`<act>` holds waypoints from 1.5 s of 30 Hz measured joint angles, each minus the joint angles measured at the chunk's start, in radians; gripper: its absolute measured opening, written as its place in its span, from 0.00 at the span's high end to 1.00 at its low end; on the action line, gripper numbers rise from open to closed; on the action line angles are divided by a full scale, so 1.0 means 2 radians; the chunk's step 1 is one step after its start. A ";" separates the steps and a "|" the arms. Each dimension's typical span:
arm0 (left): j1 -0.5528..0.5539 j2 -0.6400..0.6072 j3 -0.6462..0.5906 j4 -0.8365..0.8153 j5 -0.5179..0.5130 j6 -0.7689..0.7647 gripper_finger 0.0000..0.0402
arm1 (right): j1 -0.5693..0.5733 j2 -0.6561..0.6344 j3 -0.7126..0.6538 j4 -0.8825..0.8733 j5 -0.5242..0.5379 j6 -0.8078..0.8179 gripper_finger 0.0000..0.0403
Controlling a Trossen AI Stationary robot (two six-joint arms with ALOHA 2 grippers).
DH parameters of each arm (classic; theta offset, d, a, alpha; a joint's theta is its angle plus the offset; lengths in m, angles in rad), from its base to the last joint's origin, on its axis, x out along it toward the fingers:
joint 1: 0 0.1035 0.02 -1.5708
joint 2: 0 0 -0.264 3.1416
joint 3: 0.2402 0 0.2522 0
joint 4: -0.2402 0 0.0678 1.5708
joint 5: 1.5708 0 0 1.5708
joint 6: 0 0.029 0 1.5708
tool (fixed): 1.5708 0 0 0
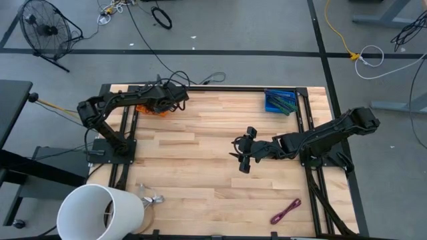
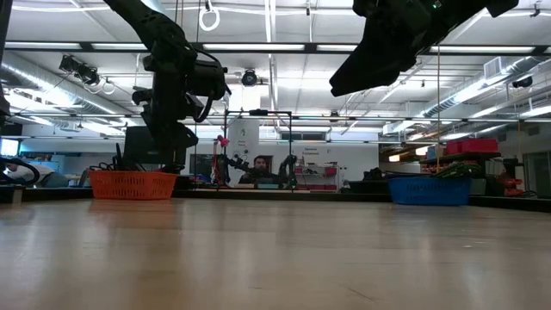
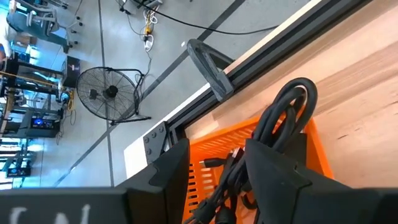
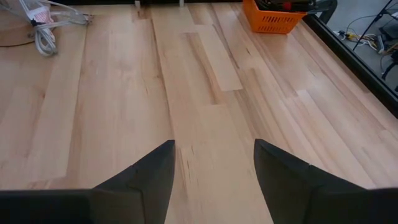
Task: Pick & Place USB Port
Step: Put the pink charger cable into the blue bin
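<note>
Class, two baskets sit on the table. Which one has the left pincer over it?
The orange basket, full of black cables, under the left pincer. The blue basket has none near.

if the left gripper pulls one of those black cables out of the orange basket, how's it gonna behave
Probably floppy: the black cables loop and sag over the orange basket rim. They look tangled, so lifting one may drag its neighbours along. The basket seems light, thin mesh plastic, so it might shift or tip. The left gripper hangs open over it; the right gripper waits open mid-table.

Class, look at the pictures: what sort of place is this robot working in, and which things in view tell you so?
Probably a robotics lab or workshop: exposed ceiling ducts and strip lights, cables on the concrete floor, a floor fan, and a wooden table with parts bins.
</note>
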 joint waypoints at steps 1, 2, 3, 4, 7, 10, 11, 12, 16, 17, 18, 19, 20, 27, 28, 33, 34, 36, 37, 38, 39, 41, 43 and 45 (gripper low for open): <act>0.000 0.000 0.000 0.000 -0.001 0.000 0.61 | 0.000 0.000 0.000 0.000 0.000 0.000 0.46; 0.000 0.000 0.000 0.000 -0.001 0.000 0.61 | 0.000 0.000 0.000 0.000 0.000 0.000 0.46; 0.000 0.000 0.000 0.001 -0.002 -0.001 0.61 | 0.000 0.000 0.000 0.000 0.000 0.000 0.46; 0.000 0.000 0.000 0.002 -0.002 -0.003 0.61 | 0.000 0.000 0.000 0.000 0.000 0.000 0.46; -0.004 0.000 0.000 0.013 0.011 -0.003 0.61 | 0.000 0.000 0.000 -0.001 0.000 0.000 0.46; -0.015 -0.001 0.000 0.037 0.071 0.037 0.61 | 0.000 0.000 0.000 -0.003 0.000 0.000 0.46; -0.021 -0.001 0.000 0.048 0.102 0.057 0.61 | 0.000 0.000 0.000 -0.003 0.000 0.000 0.46; -0.027 -0.001 0.000 0.056 0.135 0.073 0.61 | 0.000 0.000 0.000 -0.003 0.000 0.000 0.46; -0.064 -0.001 0.000 0.085 0.265 0.111 0.61 | 0.000 0.000 0.000 -0.006 0.000 0.007 0.46; -0.076 -0.001 0.000 0.091 0.293 0.112 0.61 | 0.000 0.000 0.000 -0.009 0.000 0.012 0.46; -0.090 -0.001 0.000 0.093 0.320 0.112 0.61 | 0.000 0.000 0.000 -0.014 -0.001 0.015 0.46; -0.106 -0.001 0.000 0.095 0.346 0.112 0.61 | 0.000 0.000 0.000 -0.019 -0.001 0.019 0.46; -0.122 -0.001 0.000 0.099 0.373 0.112 0.61 | 0.000 0.000 0.000 -0.026 -0.001 0.027 0.46; -0.249 -0.001 0.000 0.165 0.539 0.101 0.61 | 0.003 0.000 0.000 -0.062 -0.132 0.121 0.46; -0.266 -0.001 0.000 0.179 0.549 0.099 0.61 | 0.005 0.000 0.000 -0.065 -0.168 0.139 0.46; -0.343 -0.001 0.000 0.252 0.553 0.089 0.61 | 0.054 0.000 0.000 -0.084 -0.271 0.227 0.46; -0.355 -0.001 0.000 0.266 0.551 0.089 0.61 | 0.068 0.000 0.000 -0.090 -0.278 0.243 0.46; -0.377 -0.001 0.000 0.294 0.546 0.089 0.61 | 0.096 0.000 0.000 -0.105 -0.281 0.282 0.46; -0.385 -0.001 0.000 0.307 0.542 0.089 0.61 | 0.111 0.000 0.000 -0.112 -0.281 0.304 0.46; -0.393 -0.001 0.000 0.319 0.537 0.089 0.61 | 0.126 0.000 0.000 -0.119 -0.281 0.324 0.46; -0.399 -0.001 0.000 0.330 0.531 0.089 0.61 | 0.141 0.000 0.000 -0.123 -0.280 0.343 0.46; -0.409 -0.001 0.000 0.350 0.519 0.089 0.61 | 0.173 0.000 0.000 -0.134 -0.276 0.386 0.46; -0.416 -0.001 0.000 0.369 0.512 0.089 0.61 | 0.203 0.001 0.000 -0.147 -0.265 0.433 0.46; -0.422 -0.001 0.000 0.382 0.510 0.089 0.61 | 0.233 0.006 0.000 -0.162 -0.251 0.482 0.46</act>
